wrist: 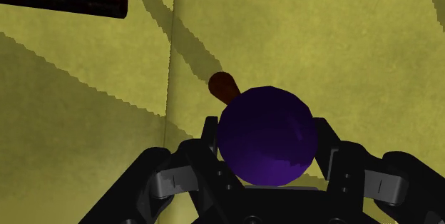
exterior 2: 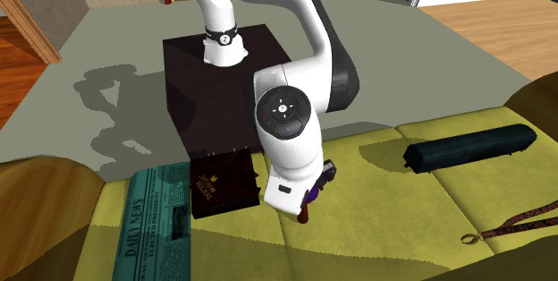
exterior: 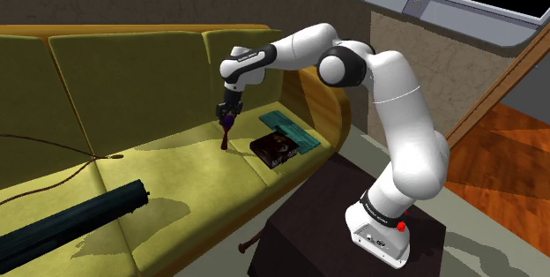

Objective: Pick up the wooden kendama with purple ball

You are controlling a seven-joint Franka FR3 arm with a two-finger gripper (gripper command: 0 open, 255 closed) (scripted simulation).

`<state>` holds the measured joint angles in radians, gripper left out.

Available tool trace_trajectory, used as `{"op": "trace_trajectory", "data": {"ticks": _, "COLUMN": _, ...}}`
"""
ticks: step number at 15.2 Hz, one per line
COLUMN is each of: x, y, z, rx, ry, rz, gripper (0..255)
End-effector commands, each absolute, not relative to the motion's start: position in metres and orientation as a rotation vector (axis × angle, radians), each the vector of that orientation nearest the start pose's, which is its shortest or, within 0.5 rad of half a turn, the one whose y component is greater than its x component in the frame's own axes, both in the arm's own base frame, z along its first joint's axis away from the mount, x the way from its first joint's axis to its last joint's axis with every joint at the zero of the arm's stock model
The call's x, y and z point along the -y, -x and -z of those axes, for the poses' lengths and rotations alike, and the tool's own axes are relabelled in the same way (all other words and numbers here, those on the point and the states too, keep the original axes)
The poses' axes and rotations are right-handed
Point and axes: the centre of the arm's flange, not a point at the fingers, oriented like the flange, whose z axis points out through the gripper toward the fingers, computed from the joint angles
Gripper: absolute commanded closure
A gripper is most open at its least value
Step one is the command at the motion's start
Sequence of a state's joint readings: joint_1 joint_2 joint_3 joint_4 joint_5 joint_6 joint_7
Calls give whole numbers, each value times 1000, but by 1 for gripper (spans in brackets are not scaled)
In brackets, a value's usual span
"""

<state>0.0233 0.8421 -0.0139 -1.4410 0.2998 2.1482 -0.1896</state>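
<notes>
The kendama (exterior: 226,132) hangs upright over the yellow-green sofa seat (exterior: 167,174), its purple ball (wrist: 266,135) at the top and its brown wooden handle (wrist: 223,85) pointing down at the cushion. My gripper (exterior: 230,110) is shut on the ball, and in the wrist view the fingers (wrist: 208,135) press against the ball's two sides. The second exterior view has the kendama (exterior 2: 309,202) below the gripper (exterior 2: 322,179), partly hidden by the arm. Whether the handle's tip touches the cushion I cannot tell.
A dark brown book (exterior: 273,149) and a teal newspaper (exterior: 292,130) lie on the seat close to the kendama. A long dark cylinder (exterior: 75,220) and a brown strap (exterior: 53,147) lie farther along the sofa. The dark stand (exterior: 344,231) is beside the sofa.
</notes>
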Motion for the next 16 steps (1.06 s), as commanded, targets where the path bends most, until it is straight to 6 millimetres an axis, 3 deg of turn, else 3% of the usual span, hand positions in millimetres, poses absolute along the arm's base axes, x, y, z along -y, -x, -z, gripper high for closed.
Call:
{"op": "trace_trajectory", "data": {"ticks": 1, "x": -20, "y": -709, "z": -184, "rx": 31, "ry": 2897, "rz": -164, "gripper": 255}}
{"op": "trace_trajectory", "data": {"ticks": 14, "x": -20, "y": -709, "z": -253, "rx": 31, "ry": 2897, "rz": -164, "gripper": 255}}
{"op": "trace_trajectory", "data": {"ticks": 16, "x": -20, "y": -709, "z": -254, "rx": 31, "ry": 2897, "rz": -164, "gripper": 255}}
